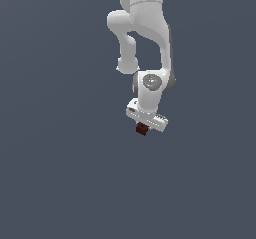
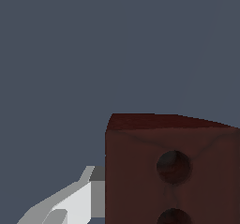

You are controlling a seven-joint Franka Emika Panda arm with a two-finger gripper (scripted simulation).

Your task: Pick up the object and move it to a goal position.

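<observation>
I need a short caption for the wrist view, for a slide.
Wrist view: dark red-brown block with two round holes fills the lower corner, one grey-white finger beside it, plain grey background.

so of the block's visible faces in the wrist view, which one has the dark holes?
The large front face of the block, beside the finger: two round dark holes, the lower one cut off by the frame. The narrow face above it is plain.

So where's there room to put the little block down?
Almost everywhere: the grey floor shows bare on both sides of the arm and below it in the exterior view. The only crowded spot is right at the gripper, where the block sits.
</observation>
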